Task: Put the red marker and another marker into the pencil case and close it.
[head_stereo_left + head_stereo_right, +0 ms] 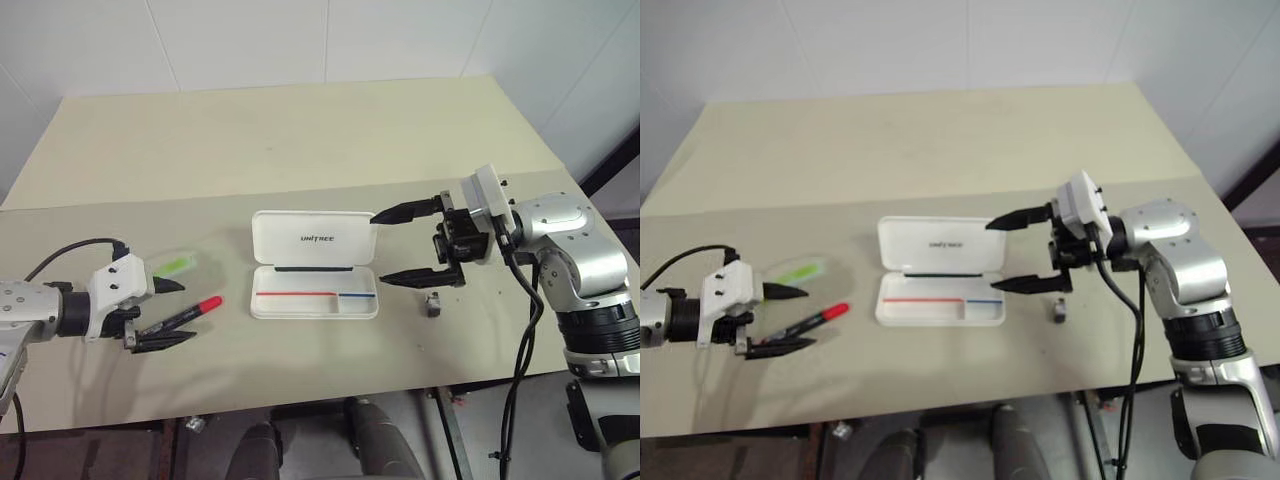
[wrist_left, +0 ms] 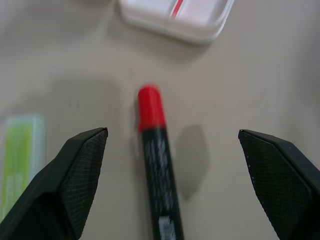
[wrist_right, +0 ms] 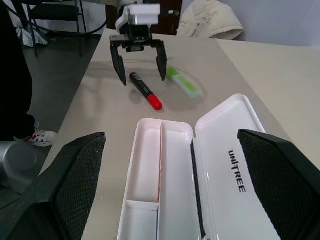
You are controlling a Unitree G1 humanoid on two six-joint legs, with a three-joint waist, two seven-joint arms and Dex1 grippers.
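Red marker [image 1: 187, 315], green marker [image 1: 172, 265], open pencil case [image 1: 315, 265]

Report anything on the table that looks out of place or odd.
Nothing damaged or spilled. The pencil case lies open and empty; the red marker and green marker lie beside it. A small grey block sits alone at its other side.

"UNITREE" on pencil case [image 3: 235, 150] lid
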